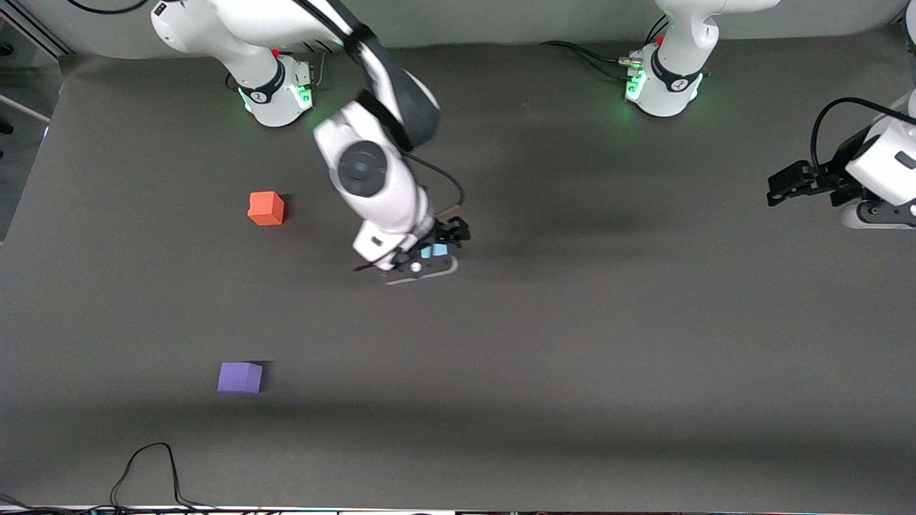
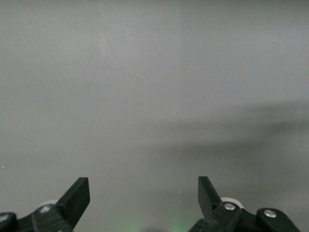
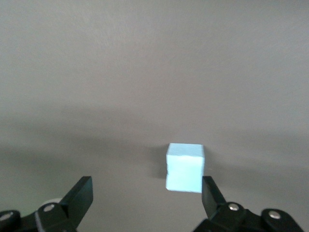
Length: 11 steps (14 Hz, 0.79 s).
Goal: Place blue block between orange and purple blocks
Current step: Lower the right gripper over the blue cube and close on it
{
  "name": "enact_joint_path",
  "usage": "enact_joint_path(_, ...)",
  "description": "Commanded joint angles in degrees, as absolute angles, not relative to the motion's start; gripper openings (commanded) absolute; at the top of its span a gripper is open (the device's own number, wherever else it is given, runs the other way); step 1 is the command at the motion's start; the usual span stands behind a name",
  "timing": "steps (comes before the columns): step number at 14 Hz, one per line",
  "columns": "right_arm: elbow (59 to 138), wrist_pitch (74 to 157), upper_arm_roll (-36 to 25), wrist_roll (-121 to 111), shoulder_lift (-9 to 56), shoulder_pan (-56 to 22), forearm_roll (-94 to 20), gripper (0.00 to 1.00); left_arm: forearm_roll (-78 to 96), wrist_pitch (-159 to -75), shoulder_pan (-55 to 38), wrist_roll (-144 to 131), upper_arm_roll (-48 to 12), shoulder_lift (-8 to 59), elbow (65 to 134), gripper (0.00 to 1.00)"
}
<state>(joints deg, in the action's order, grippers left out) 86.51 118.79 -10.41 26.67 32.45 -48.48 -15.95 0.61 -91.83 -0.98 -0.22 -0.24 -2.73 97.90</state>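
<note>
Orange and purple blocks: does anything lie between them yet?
Nothing; the front view shows bare table between the orange block and purple block. The blue block sits under the right tool.

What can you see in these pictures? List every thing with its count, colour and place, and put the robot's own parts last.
blue block: one, light blue, on the table mid-way along, below the open jaws of the right gripper, not gripped.
orange block: one, orange-red, toward the right arm's end, farther from the front camera than the purple one.
purple block: one, violet, same end, nearer the camera.
cable: one, black, at the table's near edge.
table: one, dark grey.
right gripper: one, black, open above the blue block.
left gripper: one, black, open, waiting at the left arm's end.
</note>
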Motion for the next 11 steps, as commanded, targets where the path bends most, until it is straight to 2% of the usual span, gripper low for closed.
enact_joint_path(1,92.86,126.26,-11.51,28.57,33.41,-50.89,-17.23,1.0,-0.09,-90.09,-0.79,0.79,-0.35,-3.34,95.63,1.0)
enact_joint_path(3,98.33,129.46,-11.86,26.82,32.52,-50.8,-16.44,1.0,0.09,-89.56,-1.14,0.53,-0.44,-2.2,93.79,1.0)
enact_joint_path(6,100.98,129.46,-13.62,23.46,32.26,-50.71,-16.44,1.0,0.17,-88.86,-1.06,0.62,-0.62,0.34,90.54,1.0)
enact_joint_path(11,106.78,135.78,-13.54,23.99,32.08,-52.64,-17.13,1.0,0.26,-90.17,-1.23,0.62,-0.62,0.62,91.23,1.0)
